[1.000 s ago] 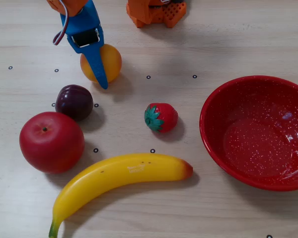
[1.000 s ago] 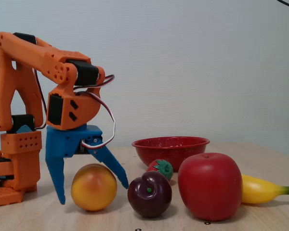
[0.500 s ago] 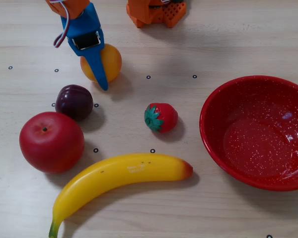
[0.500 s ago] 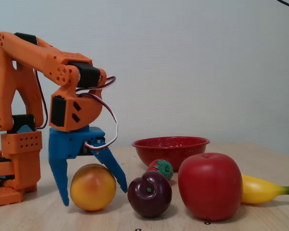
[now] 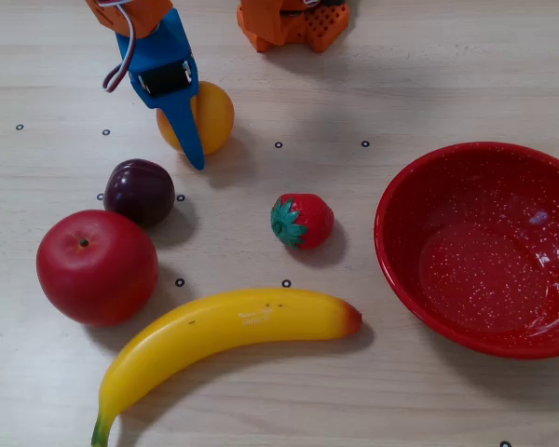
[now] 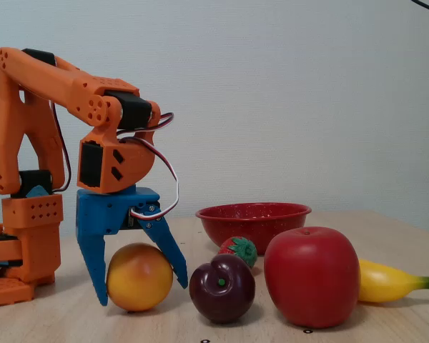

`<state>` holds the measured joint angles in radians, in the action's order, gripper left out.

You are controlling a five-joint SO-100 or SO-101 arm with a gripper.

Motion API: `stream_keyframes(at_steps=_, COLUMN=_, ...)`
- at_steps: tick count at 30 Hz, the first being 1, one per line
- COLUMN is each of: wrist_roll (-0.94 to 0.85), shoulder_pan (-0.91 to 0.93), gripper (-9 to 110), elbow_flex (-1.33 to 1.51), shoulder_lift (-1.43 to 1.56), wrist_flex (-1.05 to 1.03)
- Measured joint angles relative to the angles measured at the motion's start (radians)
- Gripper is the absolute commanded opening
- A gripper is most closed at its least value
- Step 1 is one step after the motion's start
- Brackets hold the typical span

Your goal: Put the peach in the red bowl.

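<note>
Orange arm (image 6: 64, 86), blue gripper (image 6: 139, 282)

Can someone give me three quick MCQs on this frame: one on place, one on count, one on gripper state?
1. In the overhead view, where does the strawberry lie?
A. Inside the bowl
B. On the table between the plum and the bowl
C. On top of the banana

2. How many fruits are on the table?
A. Three
B. Four
C. Five

3. How does the gripper stand?
A. Open, fingers either side of the peach
B. Shut, high above the bowl
C. Shut on the plum

Answers:
1 B: it sits on bare table with the plum to its left and the bowl to its right.
2 C: peach, plum, apple, strawberry, banana.
3 A: the fixed view shows a blue finger on each side of the peach, which rests on the table.
</note>
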<state>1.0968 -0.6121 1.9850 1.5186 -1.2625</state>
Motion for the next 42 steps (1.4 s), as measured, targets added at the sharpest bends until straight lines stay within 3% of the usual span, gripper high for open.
stream_keyframes(at_steps=8, wrist_roll=0.023, shoulder_pan=0.000, gripper=44, elbow_flex=0.000, shoulder_lift=0.000, wrist_flex=-0.003)
stream_keyframes(at_steps=17, wrist_roll=0.064, shoulder_pan=0.025, gripper=37, elbow_flex=0.000, shoulder_lift=0.000, wrist_flex=-0.037)
stream_keyframes(at_steps=23, wrist_roll=0.064, shoulder_pan=0.028, gripper=20, elbow_flex=0.000, shoulder_lift=0.000, wrist_flex=-0.044)
stream_keyframes(at_steps=27, wrist_roll=0.064, shoulder_pan=0.028, gripper=0, elbow_flex=0.000, shoulder_lift=0.000, wrist_flex=-0.044)
stream_keyframes(at_steps=35, wrist_roll=0.049, shoulder_pan=0.028, gripper=0, elbow_flex=-0.006, shoulder_lift=0.000, wrist_flex=-0.054)
stream_keyframes(at_steps=42, wrist_roll=-0.084, shoulder_pan=0.083, gripper=0, elbow_flex=-0.245, shoulder_lift=0.000, wrist_flex=-0.276)
